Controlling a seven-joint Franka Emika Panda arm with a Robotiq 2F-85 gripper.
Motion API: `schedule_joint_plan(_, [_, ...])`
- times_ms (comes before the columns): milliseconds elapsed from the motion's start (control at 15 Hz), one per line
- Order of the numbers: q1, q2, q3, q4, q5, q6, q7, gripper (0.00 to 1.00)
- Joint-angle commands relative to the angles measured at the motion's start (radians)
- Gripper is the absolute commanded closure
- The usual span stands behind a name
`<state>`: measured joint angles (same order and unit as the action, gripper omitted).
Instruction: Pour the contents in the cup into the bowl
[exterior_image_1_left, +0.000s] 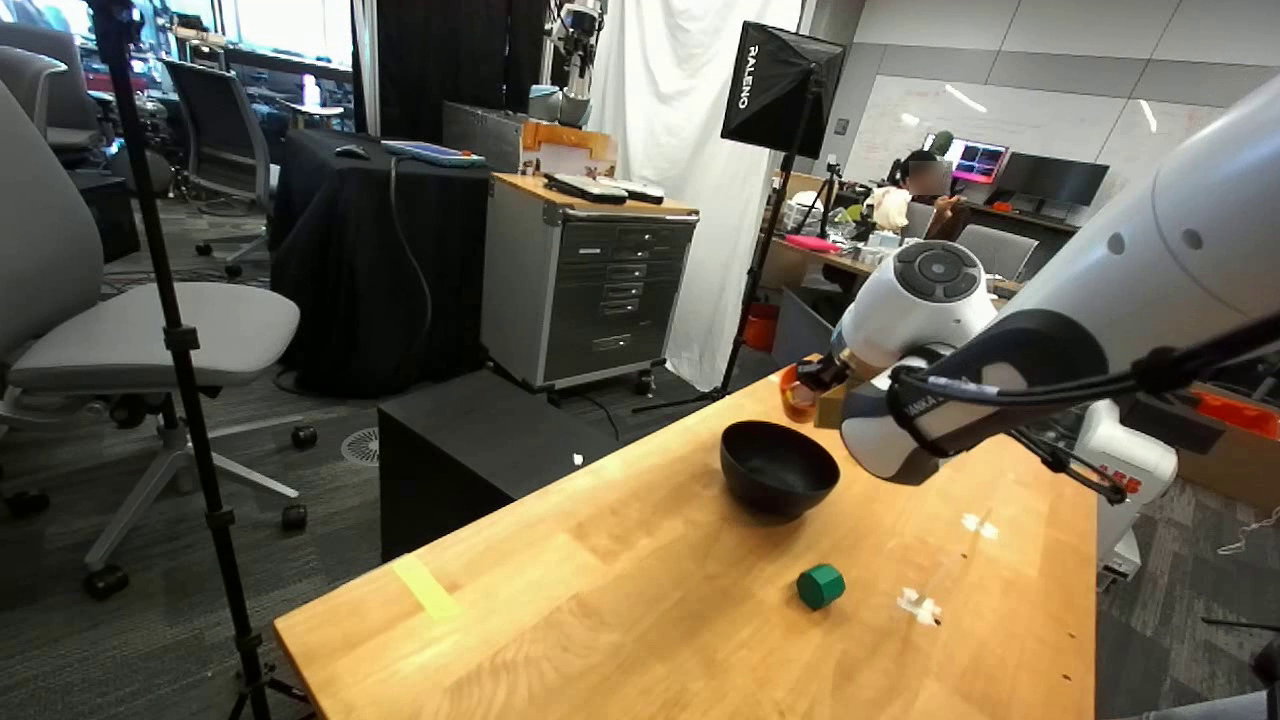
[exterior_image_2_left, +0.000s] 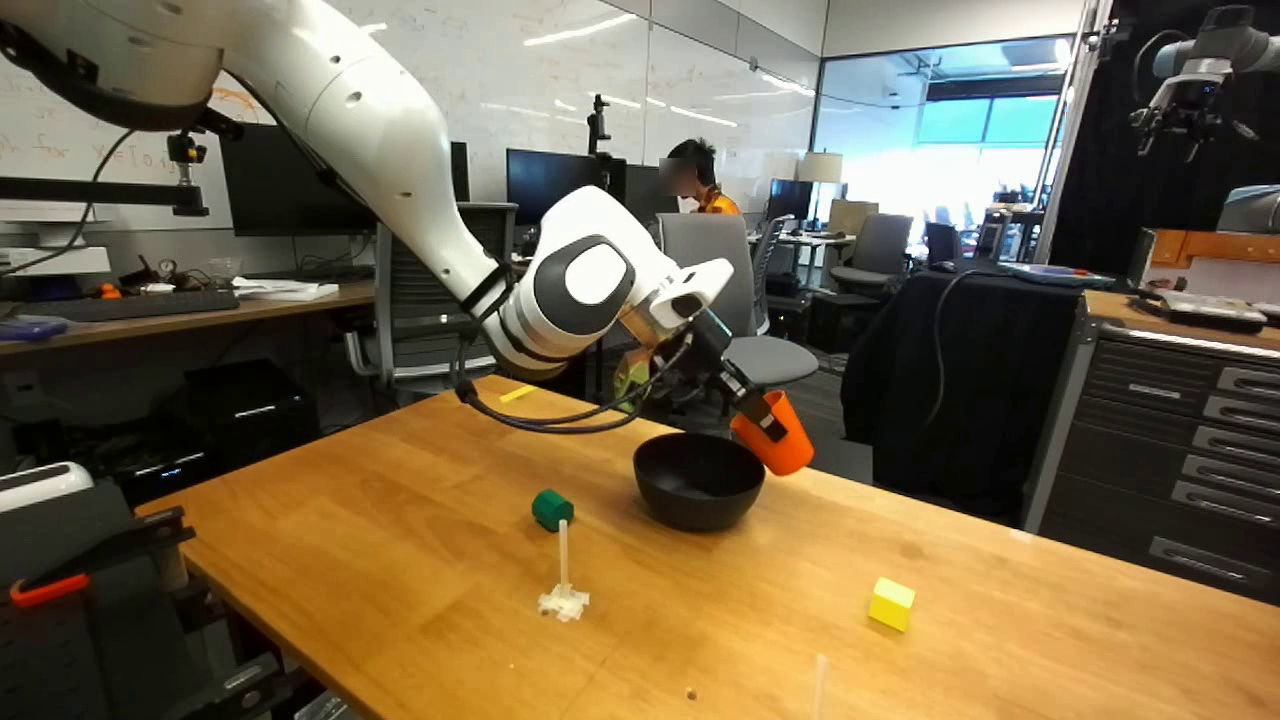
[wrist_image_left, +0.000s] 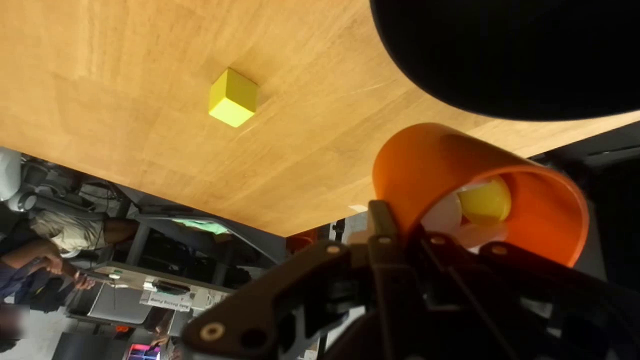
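The orange cup (exterior_image_2_left: 785, 445) is held tilted above the table, beside the black bowl's rim; it also shows in an exterior view (exterior_image_1_left: 797, 402) and the wrist view (wrist_image_left: 435, 155). My gripper (wrist_image_left: 404, 227) is shut on the cup's wall, one finger outside, the other at the inner side. The gripper also shows in an exterior view (exterior_image_2_left: 758, 410). The contents (wrist_image_left: 484, 201), yellow and whitish rounded pieces, lie inside the cup. The black bowl (exterior_image_2_left: 697, 490) stands upright on the table, also in an exterior view (exterior_image_1_left: 778, 485) and the wrist view (wrist_image_left: 500, 65). Its bottom is too dark to make out.
A green block (exterior_image_2_left: 552, 509) lies near the bowl, also in an exterior view (exterior_image_1_left: 821, 586). A yellow cube (exterior_image_2_left: 890, 604) lies on the wooden table (exterior_image_2_left: 420, 560), also in the wrist view (wrist_image_left: 232, 97). A thin upright rod (exterior_image_2_left: 563, 555) is taped to the table.
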<state>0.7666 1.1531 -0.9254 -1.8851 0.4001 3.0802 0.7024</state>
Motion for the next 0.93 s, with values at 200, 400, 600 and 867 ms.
schedule_joint_plan(200, [0.125,0.204,-0.114,0.029,-0.015,-0.031,0.145,0.95])
schedule_joint_plan(400, [0.172,0.284,-0.154,0.025,-0.011,-0.030,0.192,0.95])
schedule_joint_plan(600, [0.221,0.362,-0.200,0.016,0.000,-0.027,0.249,0.95])
schedule_joint_plan(867, [0.279,0.342,-0.248,-0.084,-0.178,0.012,0.410,0.95])
